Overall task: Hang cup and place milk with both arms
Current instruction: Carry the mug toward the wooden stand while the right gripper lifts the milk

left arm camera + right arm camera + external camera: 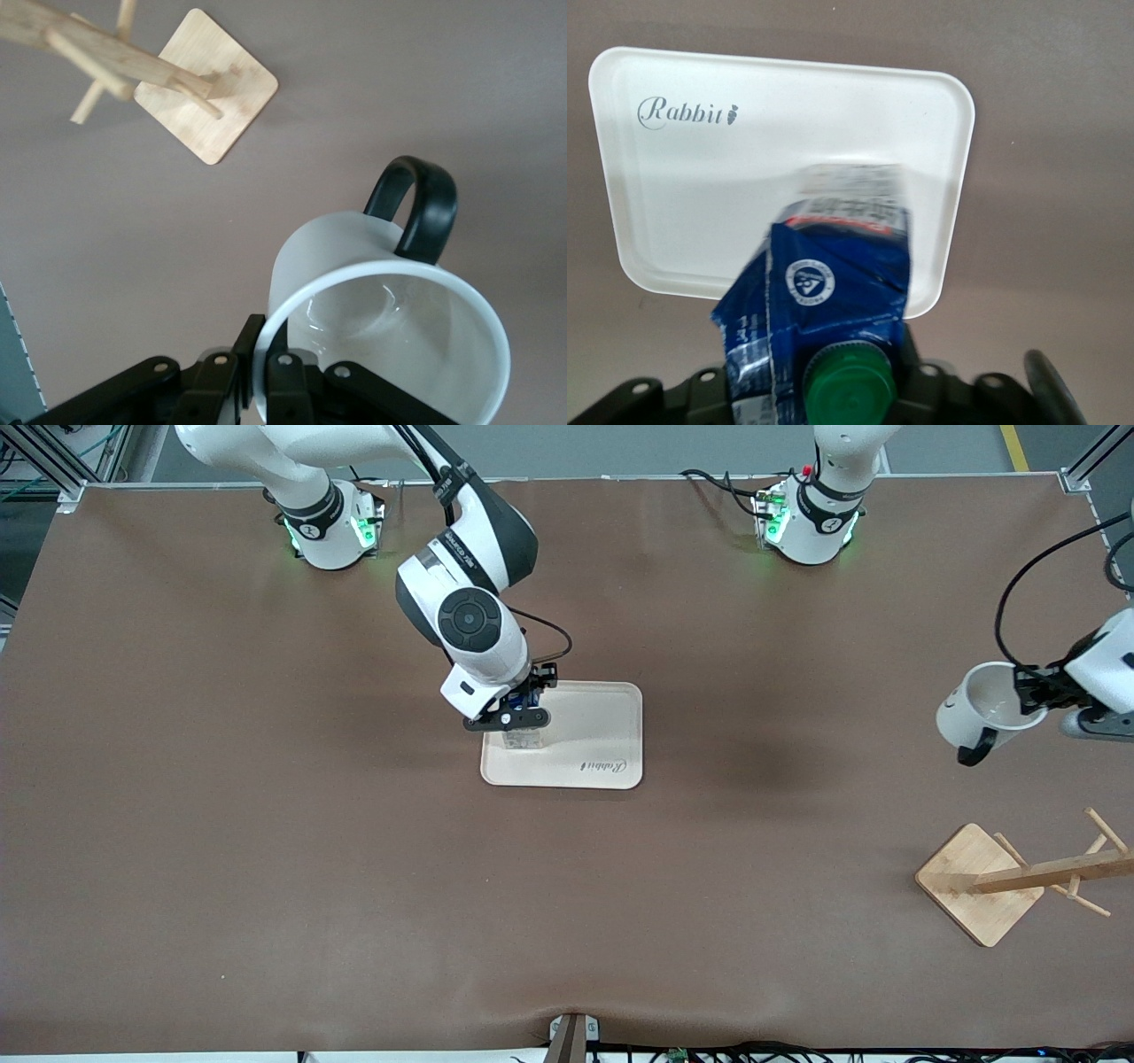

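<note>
My left gripper [1032, 689] is shut on the rim of the white cup [985, 708] and holds it tilted in the air over the table at the left arm's end. In the left wrist view the fingers [237, 350] pinch the cup's [390, 310] wall, and its black handle [418, 208] points away from the gripper [263, 372]. My right gripper [521, 710] is closing on the blue and white milk [523, 737] over the white tray [602, 731]. In the right wrist view the gripper [833, 390] closes on the milk [824, 283] near its green cap [846, 385]. I cannot tell whether the carton touches the tray [700, 177].
A wooden cup rack [1045, 872] with pegs on a square base [970, 868] stands nearer the front camera than the cup, at the left arm's end. It shows in the left wrist view [208, 84] too. The tray has "Rabbit" printed on it.
</note>
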You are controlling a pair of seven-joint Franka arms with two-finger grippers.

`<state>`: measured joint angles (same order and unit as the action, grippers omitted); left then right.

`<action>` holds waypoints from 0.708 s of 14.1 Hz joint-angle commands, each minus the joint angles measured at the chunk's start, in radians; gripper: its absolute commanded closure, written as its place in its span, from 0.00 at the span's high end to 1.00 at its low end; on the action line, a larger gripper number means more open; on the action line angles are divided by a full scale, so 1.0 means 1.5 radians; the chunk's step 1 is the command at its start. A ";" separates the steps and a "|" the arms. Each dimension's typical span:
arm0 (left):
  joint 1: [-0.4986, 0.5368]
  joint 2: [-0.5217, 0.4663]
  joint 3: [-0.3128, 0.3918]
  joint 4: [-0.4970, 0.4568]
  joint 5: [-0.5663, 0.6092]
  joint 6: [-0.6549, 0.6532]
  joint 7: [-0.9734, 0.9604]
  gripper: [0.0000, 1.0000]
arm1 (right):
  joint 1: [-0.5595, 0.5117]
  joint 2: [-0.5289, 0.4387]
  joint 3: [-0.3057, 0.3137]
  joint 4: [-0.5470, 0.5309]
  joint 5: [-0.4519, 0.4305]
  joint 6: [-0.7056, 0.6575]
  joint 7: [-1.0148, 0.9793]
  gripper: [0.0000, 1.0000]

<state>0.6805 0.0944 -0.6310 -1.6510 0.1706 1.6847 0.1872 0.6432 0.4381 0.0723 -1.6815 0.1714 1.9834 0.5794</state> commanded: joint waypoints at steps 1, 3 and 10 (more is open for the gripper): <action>0.034 0.007 -0.005 0.016 -0.021 -0.007 0.044 0.00 | -0.001 -0.010 -0.009 0.023 -0.016 -0.011 0.014 0.00; 0.065 0.019 -0.006 0.019 -0.025 -0.007 0.060 0.00 | -0.004 -0.012 -0.028 0.084 -0.026 -0.084 0.018 0.00; 0.097 0.107 -0.004 0.079 -0.043 0.043 0.141 0.00 | -0.098 -0.078 -0.073 0.127 -0.135 -0.265 -0.044 0.00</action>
<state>0.8217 0.2245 -0.6268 -1.5699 0.1239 1.7304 0.3794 0.5592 0.3665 -0.0472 -1.4832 -0.0104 1.6306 0.5275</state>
